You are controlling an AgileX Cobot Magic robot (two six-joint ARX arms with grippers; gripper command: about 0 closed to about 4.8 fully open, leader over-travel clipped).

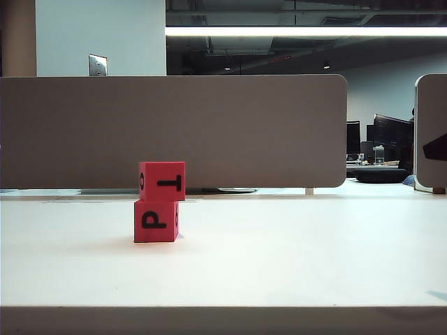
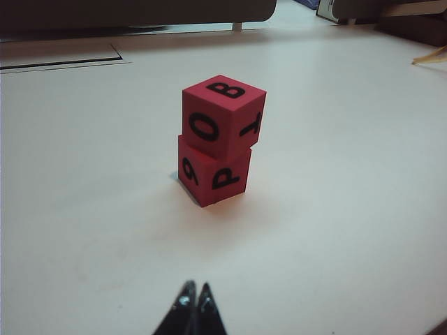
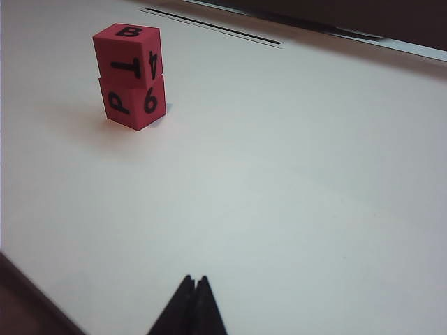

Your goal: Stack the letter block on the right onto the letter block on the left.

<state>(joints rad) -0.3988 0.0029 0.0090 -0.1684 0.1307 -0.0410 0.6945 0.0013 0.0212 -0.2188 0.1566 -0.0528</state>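
Now my two red blocks stand as one small tower on the white table (image 1: 293,258): the upper block (image 1: 162,181) sits on the lower block (image 1: 156,221), nudged a little sideways so their edges do not line up exactly. From the exterior view the upper one shows a sideways "T" and the lower one a sideways "P". My left gripper (image 2: 195,301) hangs well above the table, its fingertips pressed together with nothing between them; the tower stands ahead of it, well apart, the upper block (image 2: 223,115) showing "B" on top and the lower block (image 2: 213,178) showing "9" and "P". My right gripper (image 3: 195,296) is likewise closed tight and empty, hovering well above the bare table near its edge; for this gripper the tower lies farther off, ahead and to one side, with the upper block (image 3: 129,56) over the lower block (image 3: 134,103). Neither gripper touches a block. A grey partition (image 1: 174,129) stands behind the table.
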